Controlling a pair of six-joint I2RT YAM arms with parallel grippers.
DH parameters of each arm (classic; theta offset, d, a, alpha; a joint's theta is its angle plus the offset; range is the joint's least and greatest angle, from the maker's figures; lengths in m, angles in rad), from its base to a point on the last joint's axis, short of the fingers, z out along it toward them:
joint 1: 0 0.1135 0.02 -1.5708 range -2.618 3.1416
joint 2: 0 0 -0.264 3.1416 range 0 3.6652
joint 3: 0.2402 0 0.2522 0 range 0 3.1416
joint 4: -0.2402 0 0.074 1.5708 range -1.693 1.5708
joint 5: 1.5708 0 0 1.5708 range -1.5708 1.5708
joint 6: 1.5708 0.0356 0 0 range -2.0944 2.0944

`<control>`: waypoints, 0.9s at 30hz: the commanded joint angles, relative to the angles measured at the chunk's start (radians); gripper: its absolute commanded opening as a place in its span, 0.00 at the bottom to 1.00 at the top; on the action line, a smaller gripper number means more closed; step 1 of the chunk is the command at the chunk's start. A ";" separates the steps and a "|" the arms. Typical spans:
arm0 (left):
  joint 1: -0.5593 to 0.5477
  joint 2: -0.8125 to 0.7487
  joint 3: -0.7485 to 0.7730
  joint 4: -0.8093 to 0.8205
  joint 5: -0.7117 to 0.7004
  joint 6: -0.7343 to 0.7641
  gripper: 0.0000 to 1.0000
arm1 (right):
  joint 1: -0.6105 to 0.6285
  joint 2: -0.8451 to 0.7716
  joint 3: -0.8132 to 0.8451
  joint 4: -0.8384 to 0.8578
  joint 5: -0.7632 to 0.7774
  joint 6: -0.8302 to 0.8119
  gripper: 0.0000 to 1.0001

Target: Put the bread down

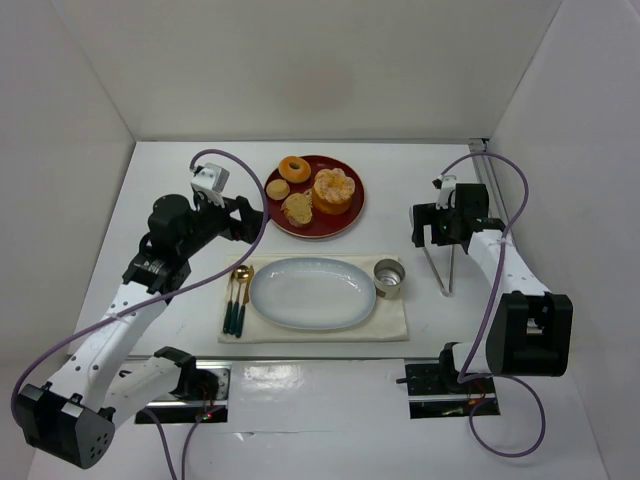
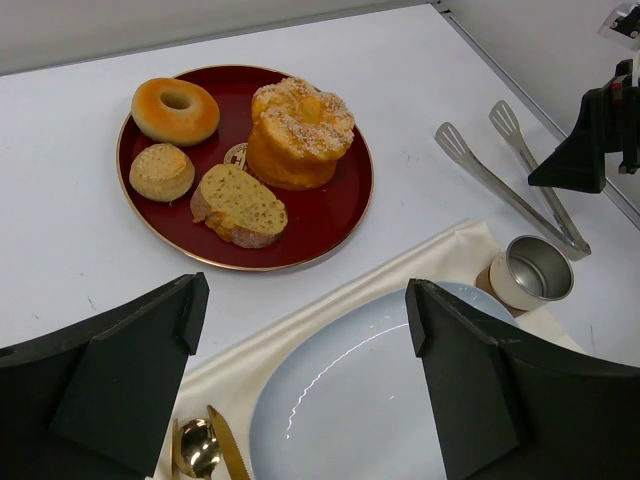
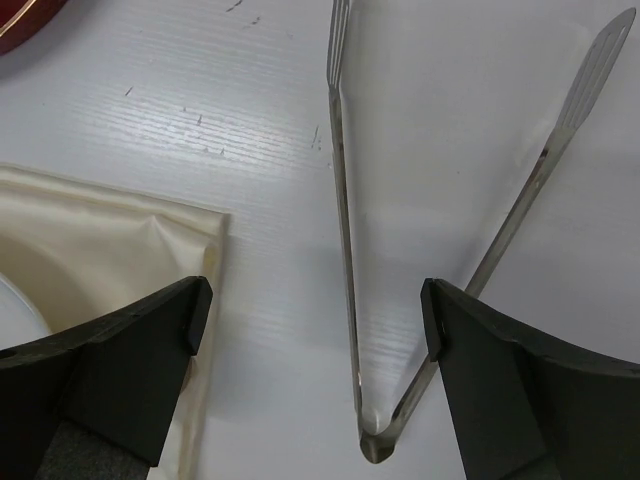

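Observation:
The bread (image 1: 334,190) (image 2: 298,133), a big orange-golden lobed pastry, sits on the right half of the red plate (image 1: 340,222) (image 2: 335,210). My left gripper (image 1: 243,215) (image 2: 305,300) hovers open and empty to the left of that plate. In its wrist view its fingers frame the pale blue oval plate (image 1: 312,293) (image 2: 350,400). On the right, my right gripper (image 1: 425,225) (image 3: 315,300) is open and empty above the metal tongs (image 1: 440,262) (image 3: 345,250), its fingers on either side of their hinge end.
On the red plate with the bread are a ring donut (image 2: 175,110), a small tan bun (image 2: 161,171) and a bread slice (image 2: 240,205). A cream cloth (image 1: 395,320) (image 3: 100,240) carries the blue plate, a metal cup (image 1: 389,279) (image 2: 530,272), and a gold spoon and knife (image 1: 238,295).

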 commanded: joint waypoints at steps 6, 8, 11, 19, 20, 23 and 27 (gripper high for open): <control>-0.005 -0.012 -0.003 0.038 0.009 -0.010 1.00 | -0.005 -0.028 -0.001 0.034 -0.014 -0.031 1.00; -0.005 -0.012 -0.003 0.038 0.009 -0.010 1.00 | -0.005 -0.004 0.008 0.034 0.018 -0.054 1.00; -0.005 -0.021 -0.003 0.038 0.009 -0.010 1.00 | -0.005 0.031 0.019 0.012 0.051 -0.076 1.00; -0.005 -0.021 -0.003 0.038 0.009 -0.010 1.00 | -0.032 0.103 0.029 -0.024 0.031 -0.115 1.00; -0.005 -0.021 -0.003 0.038 0.009 -0.010 1.00 | -0.032 0.114 0.039 -0.025 0.031 -0.124 1.00; -0.005 -0.021 -0.003 0.047 0.020 -0.010 1.00 | -0.042 0.123 0.048 -0.025 0.066 -0.124 1.00; -0.005 -0.021 -0.003 0.047 0.020 -0.010 1.00 | -0.042 0.123 0.048 -0.034 0.090 -0.113 1.00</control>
